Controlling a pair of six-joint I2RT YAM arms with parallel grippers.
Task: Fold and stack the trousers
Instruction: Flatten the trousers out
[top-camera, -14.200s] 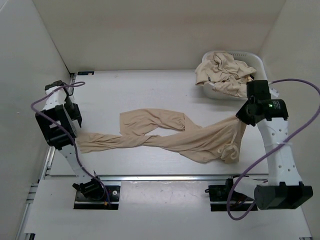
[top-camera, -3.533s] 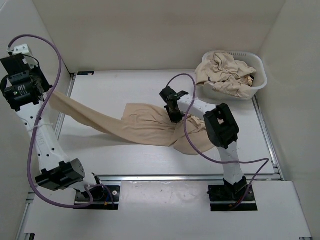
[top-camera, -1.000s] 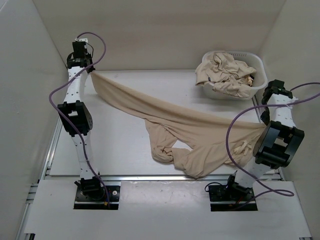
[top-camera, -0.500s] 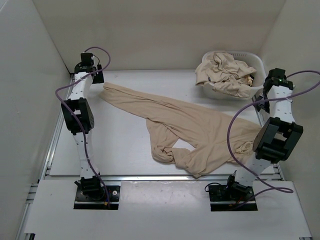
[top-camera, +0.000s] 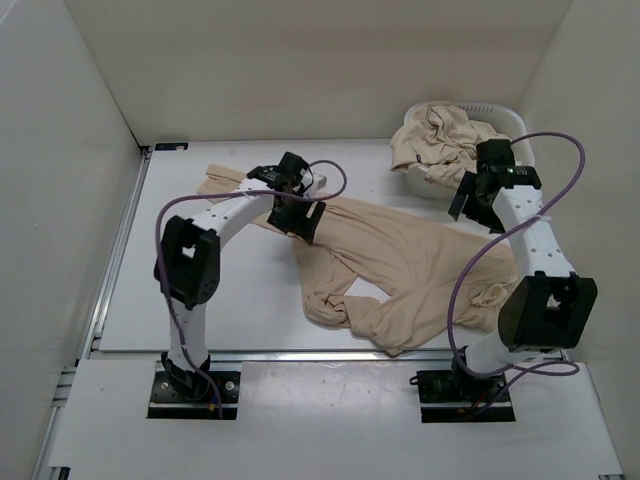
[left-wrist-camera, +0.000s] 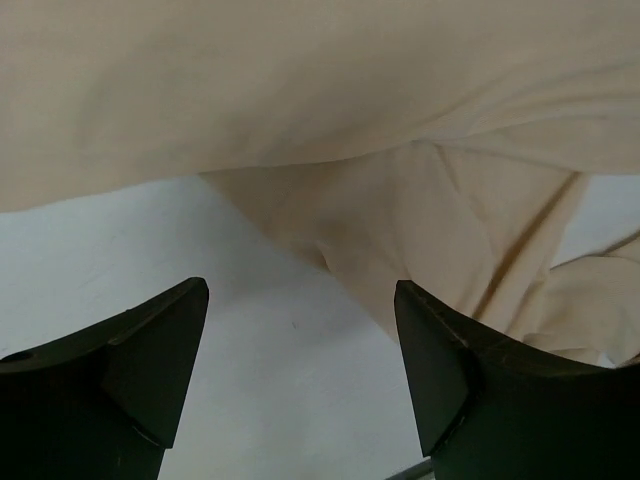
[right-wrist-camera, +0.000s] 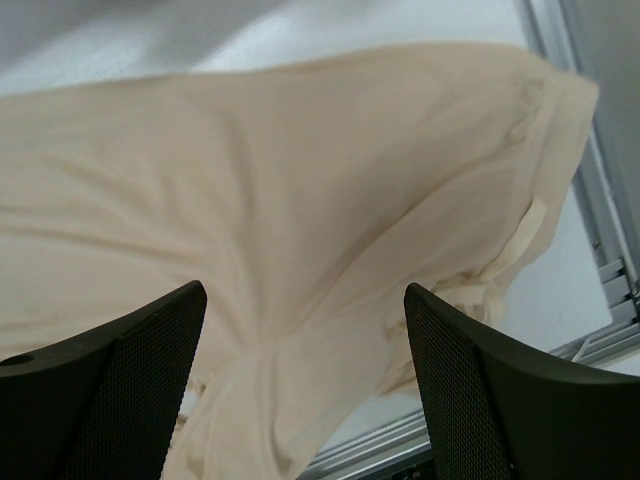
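One pair of beige trousers (top-camera: 420, 255) lies spread across the table, one leg reaching to the back left and the other bunched near the front. My left gripper (top-camera: 300, 220) hovers open over the long leg. In the left wrist view the left gripper (left-wrist-camera: 300, 290) has bare table between its fingers and fabric (left-wrist-camera: 400, 120) just beyond. My right gripper (top-camera: 462, 205) hangs open above the waist end. In the right wrist view the right gripper (right-wrist-camera: 305, 290) holds nothing, and cloth (right-wrist-camera: 300, 180) lies below it.
A white laundry basket (top-camera: 490, 108) stands at the back right with a heap of more beige trousers (top-camera: 435, 140) in it, close behind the right arm. White walls enclose the table on three sides. A metal rail (top-camera: 330, 352) runs along the front edge.
Both grippers have opened and let go of the trousers, which dropped flat onto the table. The left arm swung from the back left corner to the middle. The right arm moved inward from the right edge.
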